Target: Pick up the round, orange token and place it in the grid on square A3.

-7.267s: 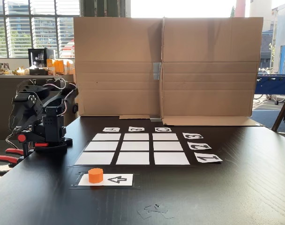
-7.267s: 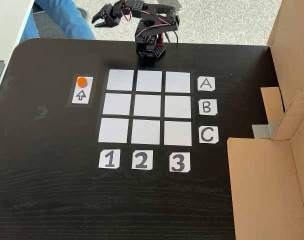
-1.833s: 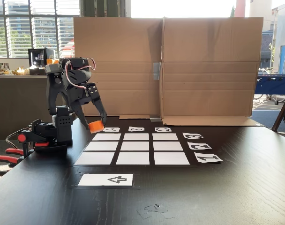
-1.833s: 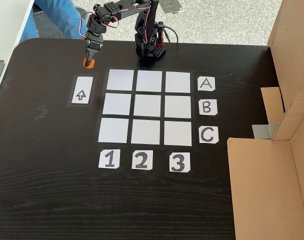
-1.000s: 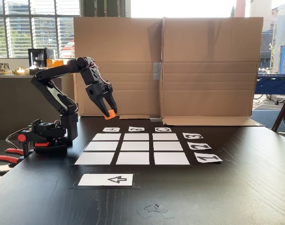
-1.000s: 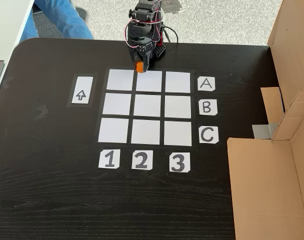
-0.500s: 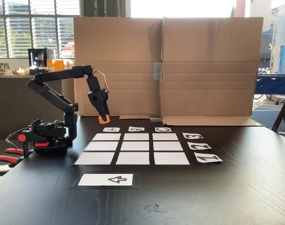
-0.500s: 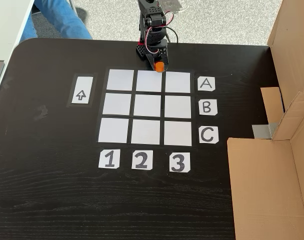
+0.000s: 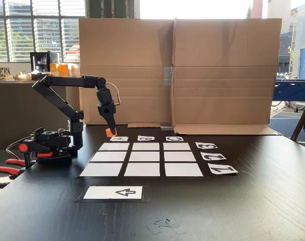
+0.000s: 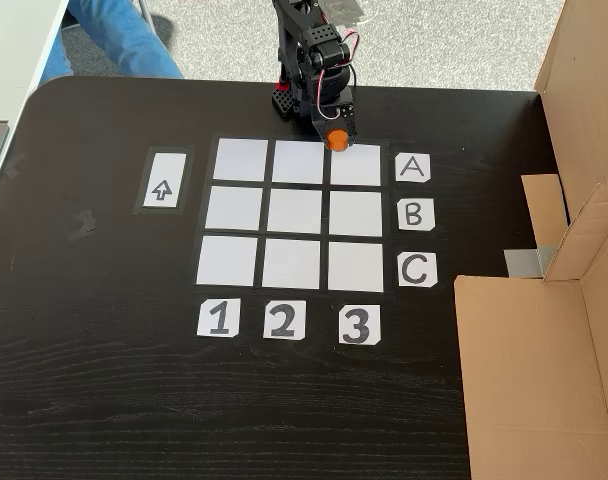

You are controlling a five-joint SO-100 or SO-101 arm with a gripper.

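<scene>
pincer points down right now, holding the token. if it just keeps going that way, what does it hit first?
Probably square A3, near its far edge. The pincer points down with the token at its tip, hanging above the grid by that corner cell. Depth is unclear; it could land on the black border instead.

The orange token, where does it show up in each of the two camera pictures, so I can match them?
Fixed view from the table's edge: the small, bright orange plastic token hangs in the black end effector, left of centre, above the A label.
Fixed view from above: the token sits top centre, at the far edge of the corner cell beside A.
Shared landmark: the white arrow card.
</scene>
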